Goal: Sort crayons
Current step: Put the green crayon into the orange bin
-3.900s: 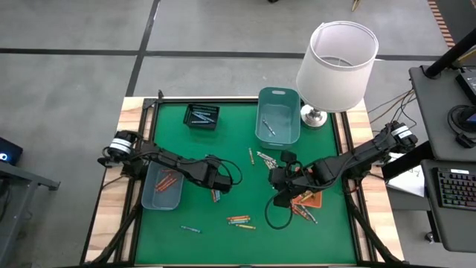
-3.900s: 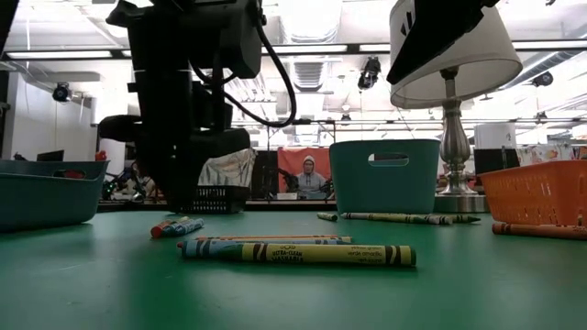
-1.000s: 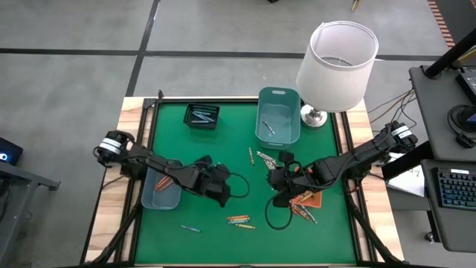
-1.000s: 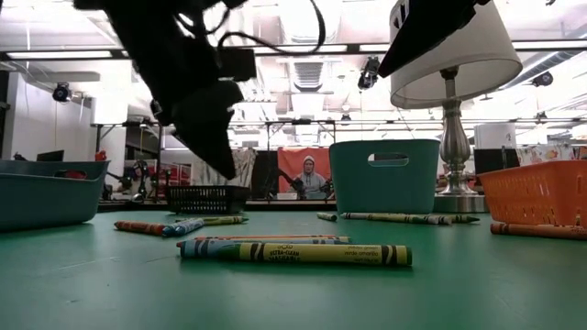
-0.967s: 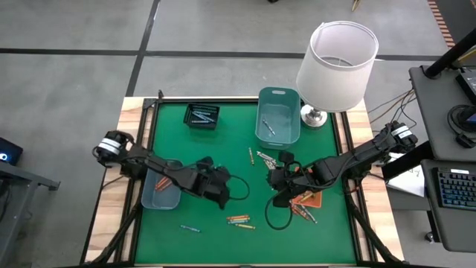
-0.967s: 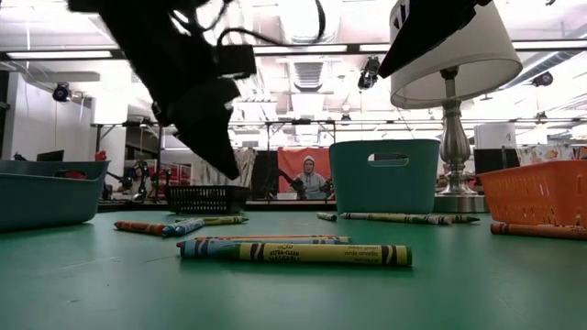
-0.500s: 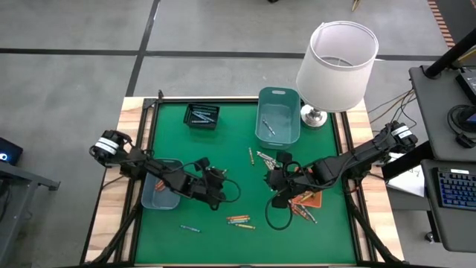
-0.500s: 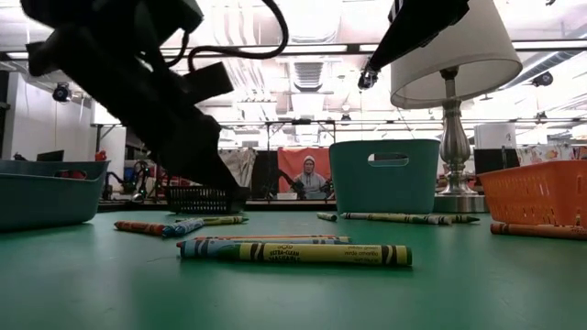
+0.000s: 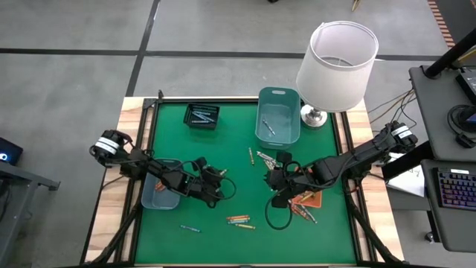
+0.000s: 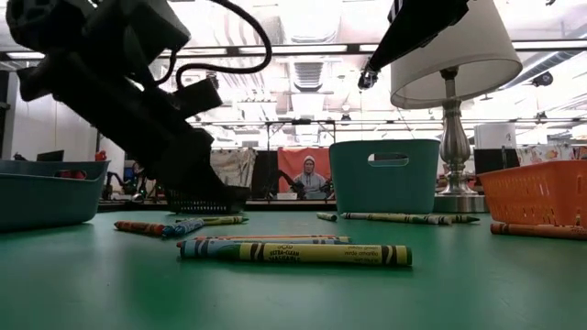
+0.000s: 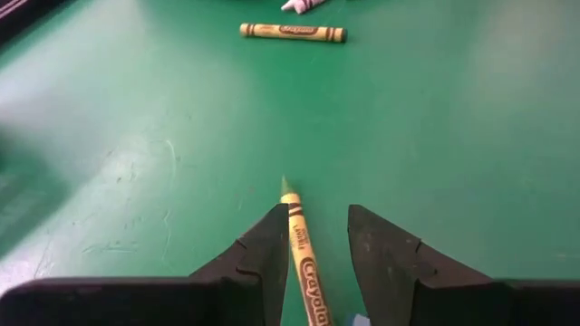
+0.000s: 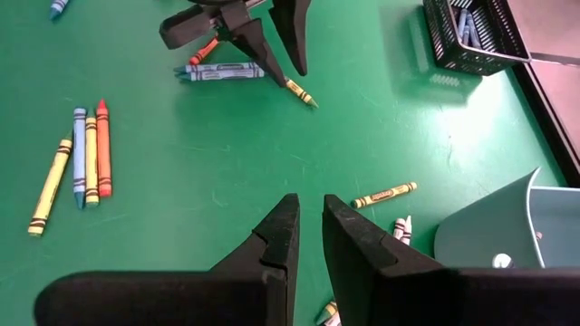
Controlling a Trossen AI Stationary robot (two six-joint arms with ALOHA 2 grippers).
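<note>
Left gripper (image 11: 314, 237) – low over green mat (image 9: 223, 164), fingers apart, straddling yellow crayon (image 11: 303, 258); no grip visible. Crayon flat on mat, long axis in line with fingers, tip pointing away from wrist. Right gripper (image 12: 311, 237) – above mat centre, fingers nearly together, holding nothing.

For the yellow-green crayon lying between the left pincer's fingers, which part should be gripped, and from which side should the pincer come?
Grip the yellow-green crayon across its paper-wrapped middle, coming down from above. It lies flat on the green mat, lengthwise between the left pincer fingers, so they should close on its long sides. The pointed tip is probably too narrow to hold well.
</note>
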